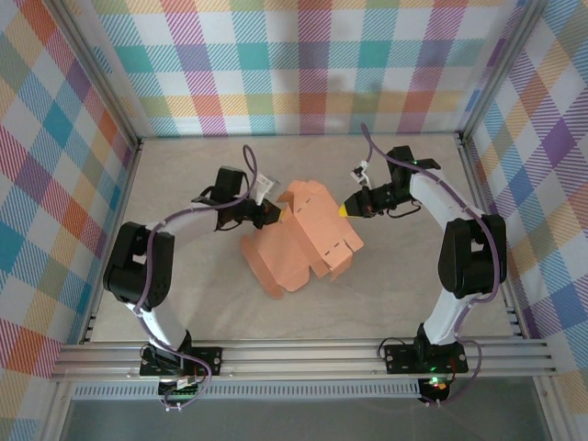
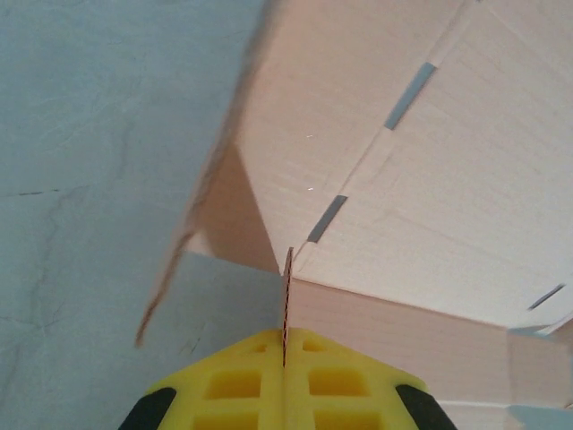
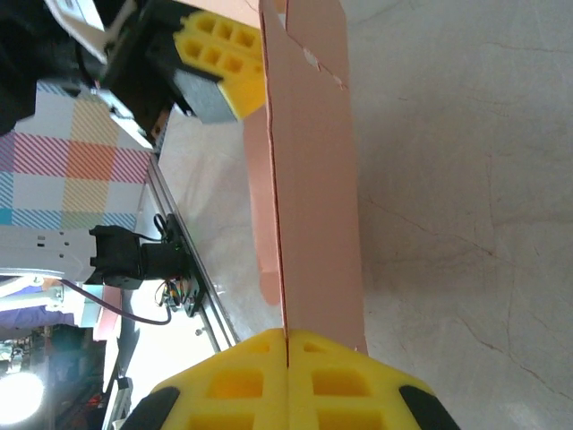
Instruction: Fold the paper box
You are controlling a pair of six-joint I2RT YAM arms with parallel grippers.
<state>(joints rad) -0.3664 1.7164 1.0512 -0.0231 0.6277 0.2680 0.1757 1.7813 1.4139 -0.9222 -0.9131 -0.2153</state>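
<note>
The paper box [image 1: 303, 239] is a salmon-orange card sheet with flaps and slots, partly folded, held up over the middle of the table between both arms. My left gripper [image 1: 272, 213] is shut on its left edge; in the left wrist view the yellow pads [image 2: 242, 385] pinch a thin upright flap of the paper box [image 2: 412, 179]. My right gripper [image 1: 345, 209] is shut on the right edge; the right wrist view has the paper box [image 3: 313, 179] running edge-on up from the yellow pads [image 3: 242, 381].
The pale table [image 1: 404, 285] is walled by checked panels on three sides. Metal rails [image 1: 303, 354] run along the near edge by the arm bases. The left arm's yellow fingertip [image 3: 219, 58] appears at the top of the right wrist view.
</note>
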